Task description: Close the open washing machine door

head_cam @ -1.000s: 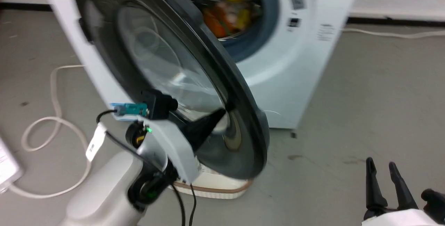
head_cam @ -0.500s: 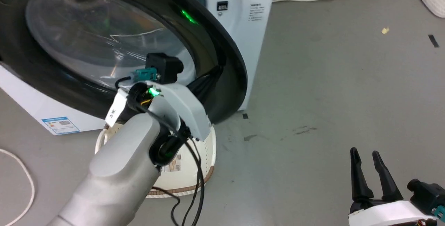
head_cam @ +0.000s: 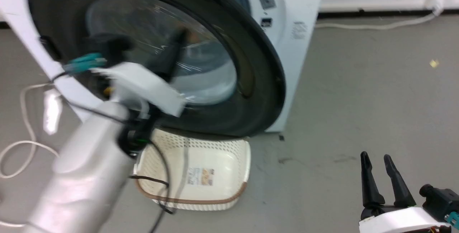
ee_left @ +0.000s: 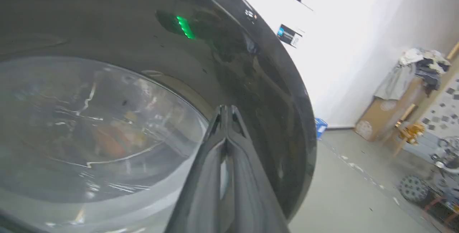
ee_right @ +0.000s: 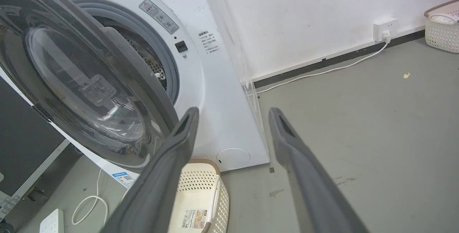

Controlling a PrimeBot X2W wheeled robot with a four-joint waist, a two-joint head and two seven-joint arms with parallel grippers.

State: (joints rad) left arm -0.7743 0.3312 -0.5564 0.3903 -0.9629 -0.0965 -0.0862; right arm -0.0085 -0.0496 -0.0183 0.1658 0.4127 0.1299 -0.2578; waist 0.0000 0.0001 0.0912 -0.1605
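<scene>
washing machine door (head_cam: 258,82) is part open, swung out from the washing machine (head_cam: 297,46) front at an angle. in the right wrist view the grey gasket and steel drum show in the gap behind the door's free edge. coloured laundry is visible through the glass in the left wrist view.

left hand (head_cam: 179,36) is in front of the machine, fingers pressed together with nothing between them, tips at the door's outer face where glass meets black rim. head view is blurred, so i can't confirm contact.

right hand (head_cam: 375,155) is well off to the machine's right, low over the floor (head_cam: 358,100), fingers spread, holding nothing.

cream perforated basket (head_cam: 244,154) is on the floor just in front of the machine, under the door's lower edge. a white cable (head_cam: 25,100) loops on the floor left of the machine.
</scene>
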